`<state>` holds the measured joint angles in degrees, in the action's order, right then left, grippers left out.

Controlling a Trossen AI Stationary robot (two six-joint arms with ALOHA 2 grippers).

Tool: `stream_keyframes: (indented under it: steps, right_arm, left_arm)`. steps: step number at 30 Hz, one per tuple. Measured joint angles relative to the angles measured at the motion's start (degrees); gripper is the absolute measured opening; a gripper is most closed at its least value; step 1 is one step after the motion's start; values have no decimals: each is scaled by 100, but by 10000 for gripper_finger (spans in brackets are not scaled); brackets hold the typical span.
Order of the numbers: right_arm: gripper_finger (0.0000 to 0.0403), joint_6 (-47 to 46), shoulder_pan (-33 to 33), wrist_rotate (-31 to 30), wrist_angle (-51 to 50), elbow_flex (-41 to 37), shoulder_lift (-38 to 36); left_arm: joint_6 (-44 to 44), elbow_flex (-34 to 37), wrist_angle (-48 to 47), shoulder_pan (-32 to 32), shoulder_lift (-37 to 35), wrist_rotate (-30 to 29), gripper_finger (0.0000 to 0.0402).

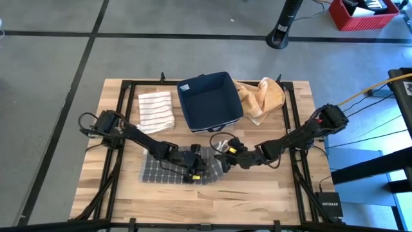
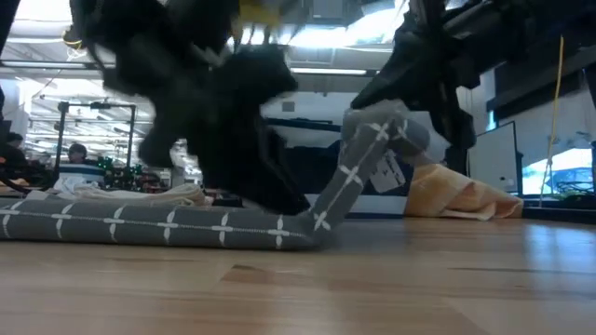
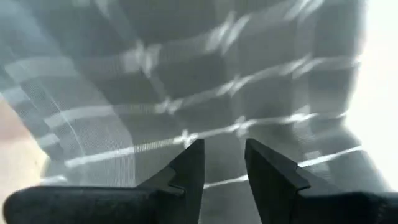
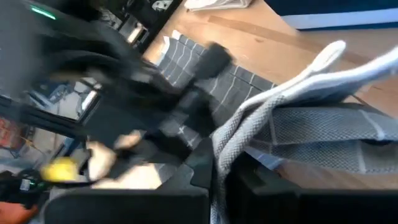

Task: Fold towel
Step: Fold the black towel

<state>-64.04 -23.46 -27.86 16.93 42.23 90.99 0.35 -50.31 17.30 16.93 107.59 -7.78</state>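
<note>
Looking down in the high view: grey towel with a pale grid pattern lies flat on the wooden counter, toward the near-centre. Its right edge is raised. Left tool sits over the towel's middle; right tool is at the towel's lifted right edge. A dark blue bin stands at the far centre; nothing shows inside it. A striped white cloth lies to its left, a tan cloth to its right, touching the bin.

Low view: the towel is flat along the counter, and its right end rises in a steep tilted flap, a white tag hanging at the top. The high view does not clearly show how steep this slope is.

Left wrist view: left tool's fingers stand slightly apart just above the grid fabric, nothing between them.

Right wrist view: right tool is clamped on the towel's edge, fabric bunched between the fingers, white hem uppermost.
</note>
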Motion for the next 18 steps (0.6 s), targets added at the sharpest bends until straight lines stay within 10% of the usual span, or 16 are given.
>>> stream_keyframes:
  steps: [9,18]
  right_arm:
    - [15,171,-11,-54,-123,10,110]
    - [11,296,-13,-96,-72,10,119]
  left_arm:
    - [-1043,-165,-2803,342,-1266,-39,107]
    - [-1748,688,-1674,363,-837,-356,107]
